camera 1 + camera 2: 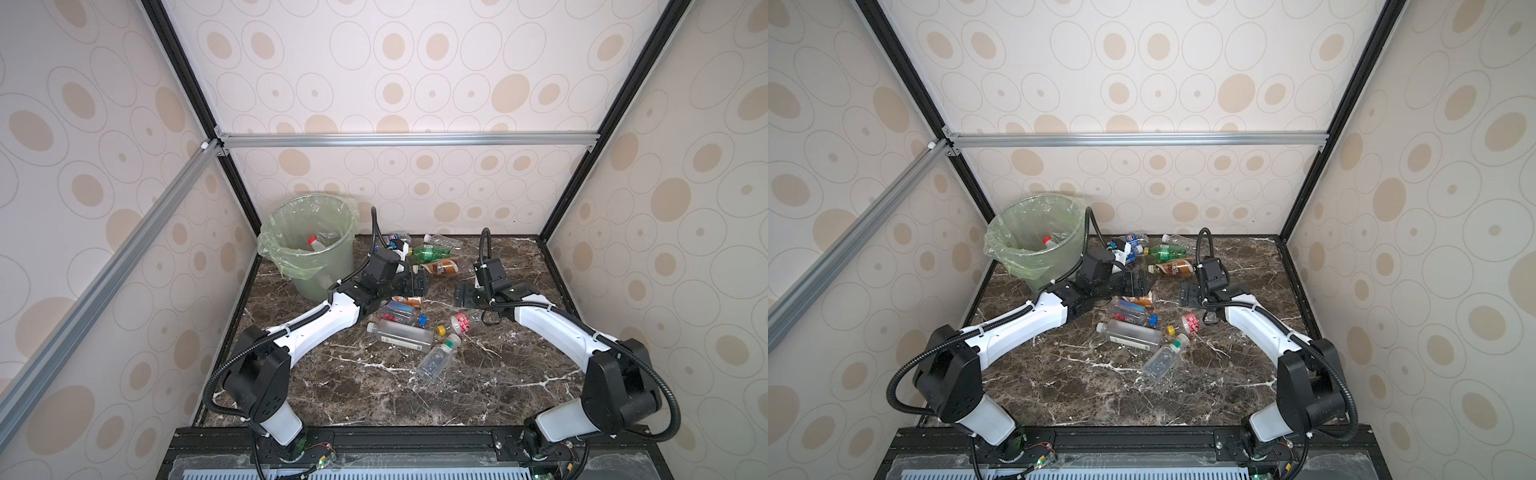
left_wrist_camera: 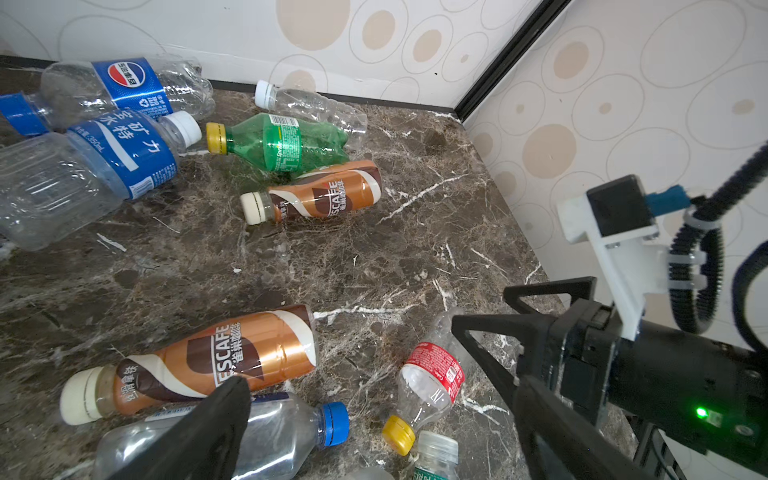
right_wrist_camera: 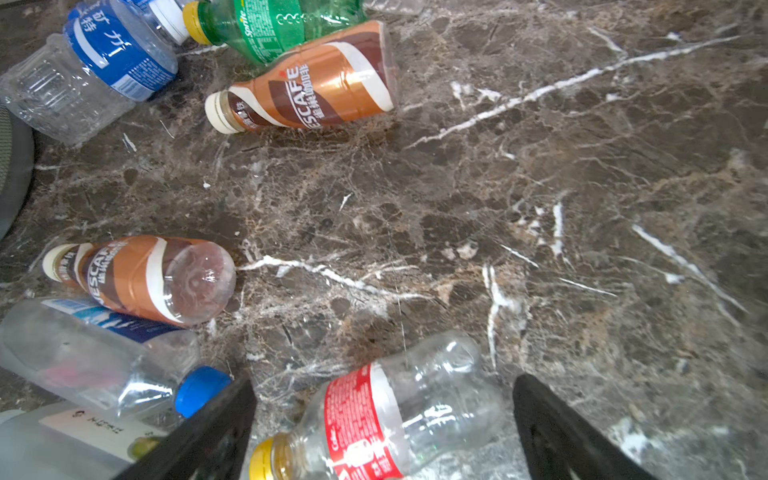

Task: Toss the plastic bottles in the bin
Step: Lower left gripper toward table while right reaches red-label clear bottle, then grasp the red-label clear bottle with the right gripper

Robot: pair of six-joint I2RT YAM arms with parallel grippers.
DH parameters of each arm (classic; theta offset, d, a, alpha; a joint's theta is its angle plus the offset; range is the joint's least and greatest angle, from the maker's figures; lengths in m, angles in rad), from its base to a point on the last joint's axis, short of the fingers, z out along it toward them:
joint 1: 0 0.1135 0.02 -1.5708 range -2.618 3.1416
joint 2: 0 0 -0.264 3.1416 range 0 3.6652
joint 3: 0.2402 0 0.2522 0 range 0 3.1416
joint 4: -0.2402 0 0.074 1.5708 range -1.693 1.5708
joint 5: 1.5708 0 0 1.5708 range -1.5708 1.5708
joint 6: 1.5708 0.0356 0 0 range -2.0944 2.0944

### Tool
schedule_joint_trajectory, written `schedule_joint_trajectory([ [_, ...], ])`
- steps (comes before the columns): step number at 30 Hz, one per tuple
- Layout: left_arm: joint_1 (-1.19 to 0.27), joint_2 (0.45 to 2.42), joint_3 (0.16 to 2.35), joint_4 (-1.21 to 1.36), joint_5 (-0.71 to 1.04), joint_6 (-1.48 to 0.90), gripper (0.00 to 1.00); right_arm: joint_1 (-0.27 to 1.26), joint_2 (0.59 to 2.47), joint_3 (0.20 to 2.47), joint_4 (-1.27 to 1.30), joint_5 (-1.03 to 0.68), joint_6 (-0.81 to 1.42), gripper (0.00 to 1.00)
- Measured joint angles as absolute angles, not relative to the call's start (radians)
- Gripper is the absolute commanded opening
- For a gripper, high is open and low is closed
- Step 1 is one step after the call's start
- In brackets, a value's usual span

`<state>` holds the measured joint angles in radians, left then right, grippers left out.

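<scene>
One red-capped bottle (image 1: pixel 316 243) lies in the bin (image 1: pixel 332 266); about ten plastic bottles (image 1: pixel 405 334) are left on the desk (image 1: pixel 374 399). Both my jaws gape wide, empty: left over a Nescafé bottle (image 2: pixel 216 357), right over a red-labelled bottle (image 3: pixel 386 411).

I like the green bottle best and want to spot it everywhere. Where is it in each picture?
In a top view: the green bottle lies on its side, right of the bin.
In a top view: the green bottle, same spot.
Left wrist: it lies between the clear white-capped bottle and the brown-labelled bottle.
Right wrist: it is partly cut off, yellow cap showing.
Shared landmark: the brown-labelled bottle right beside it, in every view.
</scene>
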<state>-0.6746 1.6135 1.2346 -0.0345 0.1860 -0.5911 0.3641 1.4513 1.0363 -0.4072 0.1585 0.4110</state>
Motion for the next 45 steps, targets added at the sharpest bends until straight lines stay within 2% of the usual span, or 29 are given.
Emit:
schedule_joint_trajectory([
  [5,-0.702,1.613,1.224,-0.012,0.194,-0.591,0.99,0.363,1.376,0.973,-0.437,0.169,0.440,1.00],
  [14,-0.722,1.605,1.167,0.007,0.184,-0.595,0.99,0.363,1.377,0.915,-0.443,0.118,0.507,1.00],
  [26,-0.723,1.533,1.139,0.043,0.129,-0.603,0.99,0.360,1.452,0.867,-0.373,0.075,0.625,1.00],
  [45,-0.723,1.534,1.118,0.060,0.133,-0.614,0.99,0.359,1.570,0.834,-0.196,0.116,0.801,1.00],
])
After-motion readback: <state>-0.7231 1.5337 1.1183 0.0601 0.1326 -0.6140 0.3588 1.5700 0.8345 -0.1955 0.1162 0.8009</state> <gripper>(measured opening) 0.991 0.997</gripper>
